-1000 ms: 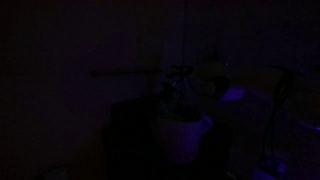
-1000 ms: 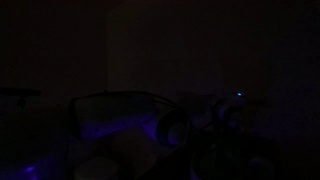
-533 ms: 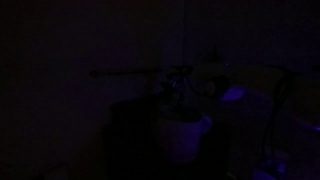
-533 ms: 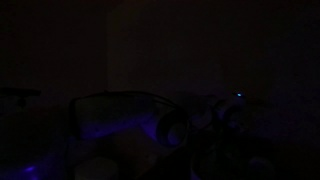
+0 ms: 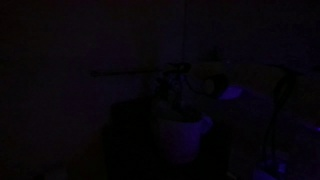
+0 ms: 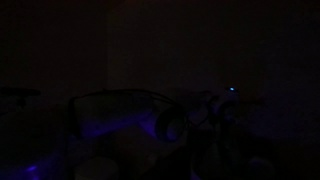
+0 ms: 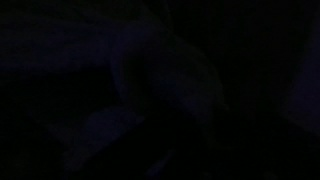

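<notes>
The scene is almost fully dark. In an exterior view the robot arm's end (image 5: 185,95) shows as a faint shape above a pale cup-like object (image 5: 185,130). In an exterior view a small blue light (image 6: 232,90) glows on the arm, beside a faint rounded shape (image 6: 170,125). The wrist view is nearly black; only dim outlines show. The gripper's jaws cannot be made out in any view.
A faint horizontal bar (image 5: 125,72) runs to the left of the arm. A curved cable or rim (image 6: 110,97) arcs over a bluish glow (image 6: 100,130). Everything else is lost in darkness.
The small blue light on the arm has shifted slightly left and up in an exterior view. The arm's end has also moved slightly up.
</notes>
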Available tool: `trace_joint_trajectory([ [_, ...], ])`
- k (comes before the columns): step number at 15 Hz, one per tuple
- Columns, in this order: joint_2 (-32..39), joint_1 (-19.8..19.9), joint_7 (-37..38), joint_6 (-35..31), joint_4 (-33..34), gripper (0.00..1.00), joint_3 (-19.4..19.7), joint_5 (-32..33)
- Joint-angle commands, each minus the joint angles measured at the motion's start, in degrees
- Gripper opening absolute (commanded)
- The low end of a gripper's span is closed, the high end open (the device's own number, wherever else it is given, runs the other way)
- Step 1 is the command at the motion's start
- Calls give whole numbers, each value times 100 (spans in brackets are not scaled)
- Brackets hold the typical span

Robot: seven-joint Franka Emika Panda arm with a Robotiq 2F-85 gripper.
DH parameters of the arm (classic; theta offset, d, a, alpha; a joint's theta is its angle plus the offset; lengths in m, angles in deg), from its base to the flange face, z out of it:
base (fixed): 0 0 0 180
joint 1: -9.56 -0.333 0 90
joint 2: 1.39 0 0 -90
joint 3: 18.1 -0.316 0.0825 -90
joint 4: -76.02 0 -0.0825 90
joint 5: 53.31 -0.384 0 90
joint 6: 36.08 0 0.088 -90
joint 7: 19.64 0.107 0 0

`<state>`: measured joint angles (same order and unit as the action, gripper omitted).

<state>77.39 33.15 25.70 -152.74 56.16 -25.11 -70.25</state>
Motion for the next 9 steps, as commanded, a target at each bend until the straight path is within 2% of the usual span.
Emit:
trace_joint_trajectory([
  [1,-41,-69,408,-880,-12,9,111,-8],
  [7,19,-340,2225,-2332,-259,9,509,140],
  [9,190,-497,2865,-2501,-108,9,754,166],
])
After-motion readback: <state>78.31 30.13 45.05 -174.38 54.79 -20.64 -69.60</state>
